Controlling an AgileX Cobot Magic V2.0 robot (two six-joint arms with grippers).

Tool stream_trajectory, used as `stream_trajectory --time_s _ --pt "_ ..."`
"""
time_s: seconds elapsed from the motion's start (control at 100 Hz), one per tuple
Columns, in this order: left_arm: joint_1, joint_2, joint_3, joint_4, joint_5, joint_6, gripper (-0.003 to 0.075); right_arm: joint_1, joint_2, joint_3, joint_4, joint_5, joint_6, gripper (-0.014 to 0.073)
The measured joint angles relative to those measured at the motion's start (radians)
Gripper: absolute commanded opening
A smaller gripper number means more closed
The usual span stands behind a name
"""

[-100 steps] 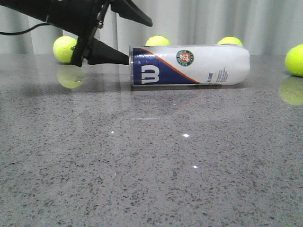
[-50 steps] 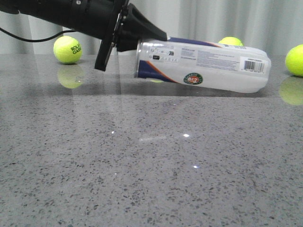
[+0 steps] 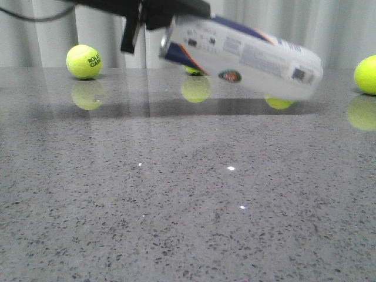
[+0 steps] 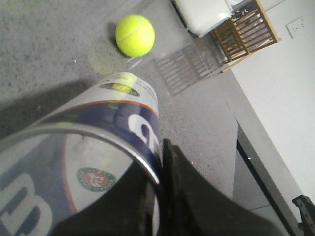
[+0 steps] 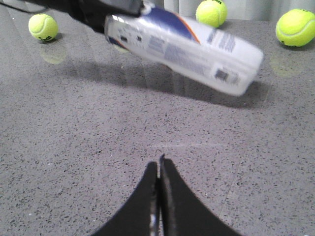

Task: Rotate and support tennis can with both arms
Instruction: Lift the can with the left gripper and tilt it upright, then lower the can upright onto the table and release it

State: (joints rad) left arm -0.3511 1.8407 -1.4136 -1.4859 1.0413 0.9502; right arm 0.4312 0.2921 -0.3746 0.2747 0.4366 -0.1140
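Motion-blurred tennis can (image 3: 241,56), small print unreadable; left arm (image 3: 147,12) cropped at the frame top.

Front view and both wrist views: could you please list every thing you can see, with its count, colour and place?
tennis can: one, white with a navy end band and an orange stripe, lifted off the table, tilted, navy end higher.
tennis balls: at least four, yellow-green, on the table: far left, behind the can, far right, one near the can's far end.
table: one, grey speckled, glossy.
wooden rack: one, brown, beyond the table's edge.
left gripper: black, fingers on the rim of the can's navy end.
right gripper: black, fingers together, low over the table, apart from the can.
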Motion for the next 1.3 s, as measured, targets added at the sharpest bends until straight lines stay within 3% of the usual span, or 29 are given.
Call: stream_trajectory --time_s 0.24,0.4,0.57,0.76,0.9,1.3 --pt "-0.001 -0.239 0.000 0.214 -0.120 0.009 -0.0019 0.000 0.000 0.000 0.000 0.000 0.000 -0.0069" --pt "-0.007 -0.370 -0.012 0.433 -0.156 -0.036 -0.0019 0.000 0.000 0.000 0.000 0.000 0.000 -0.0069" --pt "-0.081 -0.446 -0.083 0.820 -0.126 -0.248 -0.0019 0.000 0.000 0.000 0.000 0.000 0.000 -0.0069" --pt "-0.211 -0.454 -0.207 1.185 0.069 -0.472 -0.0019 0.000 0.000 0.000 0.000 0.000 0.000 -0.0069" --pt "-0.267 -0.441 -0.280 1.277 0.205 -0.527 -0.0019 0.000 0.000 0.000 0.000 0.000 0.000 -0.0069" --pt "-0.279 -0.353 -0.294 1.325 0.223 -0.543 -0.0011 0.000 0.000 0.000 0.000 0.000 0.000 -0.0069"
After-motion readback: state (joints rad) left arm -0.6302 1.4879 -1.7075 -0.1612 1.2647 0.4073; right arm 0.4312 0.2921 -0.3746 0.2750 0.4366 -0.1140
